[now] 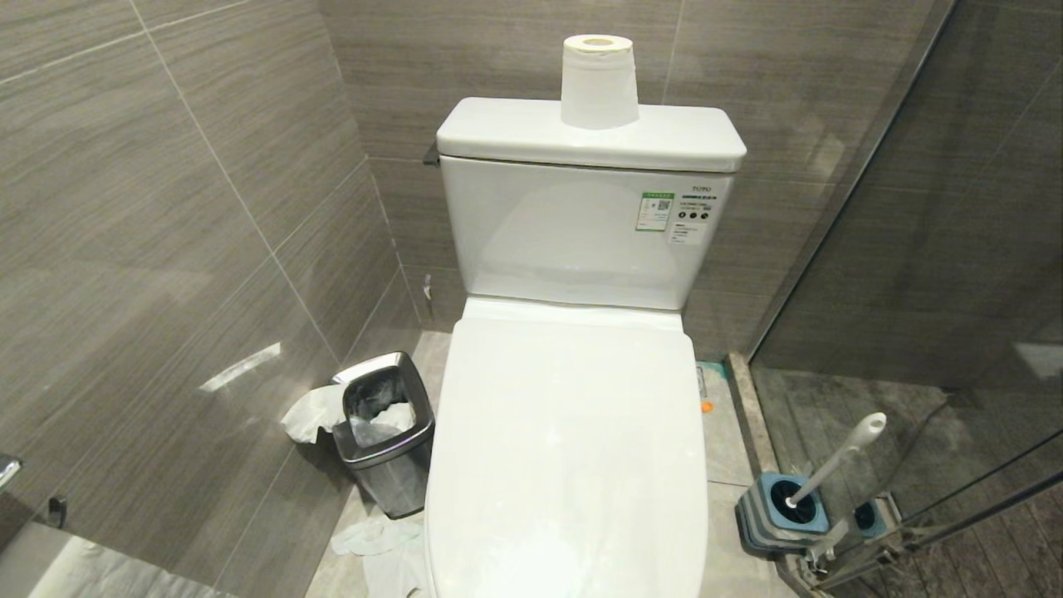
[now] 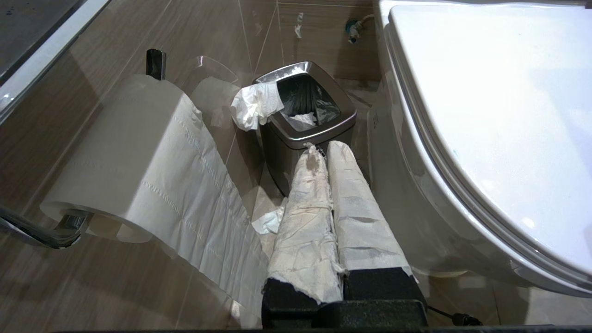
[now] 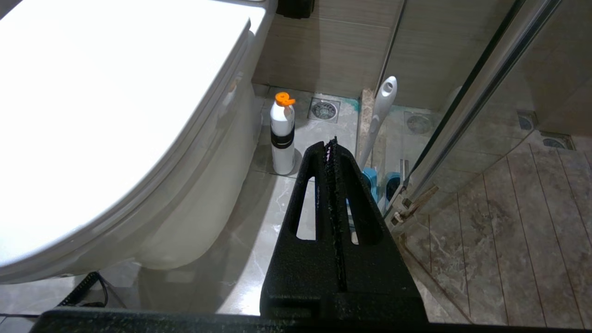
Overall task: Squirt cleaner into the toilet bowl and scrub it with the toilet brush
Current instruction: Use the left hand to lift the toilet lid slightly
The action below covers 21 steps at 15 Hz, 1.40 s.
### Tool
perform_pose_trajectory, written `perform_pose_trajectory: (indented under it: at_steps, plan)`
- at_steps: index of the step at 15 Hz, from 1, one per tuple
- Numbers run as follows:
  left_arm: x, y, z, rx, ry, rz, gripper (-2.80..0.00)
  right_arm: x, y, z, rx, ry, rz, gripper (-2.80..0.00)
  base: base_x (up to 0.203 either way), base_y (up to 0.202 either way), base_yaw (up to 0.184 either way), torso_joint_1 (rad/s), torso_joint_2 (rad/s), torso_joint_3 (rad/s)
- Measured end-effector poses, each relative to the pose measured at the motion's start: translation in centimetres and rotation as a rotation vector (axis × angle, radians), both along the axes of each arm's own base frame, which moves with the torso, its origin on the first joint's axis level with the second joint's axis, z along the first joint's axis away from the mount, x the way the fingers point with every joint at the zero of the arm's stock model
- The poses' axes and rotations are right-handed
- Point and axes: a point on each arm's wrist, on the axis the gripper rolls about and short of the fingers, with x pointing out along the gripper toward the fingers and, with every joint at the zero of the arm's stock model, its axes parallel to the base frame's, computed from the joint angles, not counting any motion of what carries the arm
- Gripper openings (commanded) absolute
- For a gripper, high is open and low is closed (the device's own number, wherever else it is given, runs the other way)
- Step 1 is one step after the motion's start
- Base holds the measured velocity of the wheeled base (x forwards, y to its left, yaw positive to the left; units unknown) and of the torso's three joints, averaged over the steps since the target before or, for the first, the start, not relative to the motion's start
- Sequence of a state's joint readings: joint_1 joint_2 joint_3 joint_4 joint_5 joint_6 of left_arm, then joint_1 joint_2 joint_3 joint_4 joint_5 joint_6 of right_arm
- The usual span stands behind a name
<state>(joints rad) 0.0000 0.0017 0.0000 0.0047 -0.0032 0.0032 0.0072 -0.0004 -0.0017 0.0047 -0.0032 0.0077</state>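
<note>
The toilet bowl is hidden under its shut white lid (image 1: 565,448), which also fills the edge of both wrist views (image 2: 485,92) (image 3: 92,92). The toilet brush (image 1: 839,457) stands by its white handle (image 3: 381,115) in a grey-and-blue base (image 1: 776,511) on the floor to the toilet's right. No cleaner liquid shows; a white bottle with an orange cap (image 3: 282,134) stands on the floor against the toilet's side. My left gripper (image 2: 323,148), its fingers wrapped in white paper, hangs shut and empty near the bin. My right gripper (image 3: 330,143) is shut and empty above the floor, short of the brush. Neither arm shows in the head view.
A steel waste bin (image 1: 386,432) with tissue sits left of the toilet, crumpled paper (image 1: 374,540) on the floor by it. A paper roll (image 1: 598,83) stands on the tank; another (image 2: 129,152) hangs on the left wall. A glass shower partition (image 1: 913,249) closes the right side.
</note>
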Motion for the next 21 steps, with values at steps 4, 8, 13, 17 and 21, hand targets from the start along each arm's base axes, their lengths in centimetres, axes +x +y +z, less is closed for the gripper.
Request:
perform_pose_trajectory:
  at_steps: [4,8,13,17,21]
  plan:
    - [0.0,0.0,0.0,0.0,0.0,0.0,-2.8,0.0,0.0,0.0,0.0,0.0,0.0,-2.8,0.0,0.0,0.0,0.0,0.0,0.0]
    - [0.0,0.0,0.0,0.0,0.0,0.0,-2.8,0.0,0.0,0.0,0.0,0.0,0.0,-2.8,0.0,0.0,0.0,0.0,0.0,0.0]
    - [0.0,0.0,0.0,0.0,0.0,0.0,-2.8,0.0,0.0,0.0,0.0,0.0,0.0,-2.8,0.0,0.0,0.0,0.0,0.0,0.0]
    - [0.0,0.0,0.0,0.0,0.0,0.0,-2.8,0.0,0.0,0.0,0.0,0.0,0.0,-2.8,0.0,0.0,0.0,0.0,0.0,0.0]
    - [0.0,0.0,0.0,0.0,0.0,0.0,-2.8,0.0,0.0,0.0,0.0,0.0,0.0,-2.8,0.0,0.0,0.0,0.0,0.0,0.0]
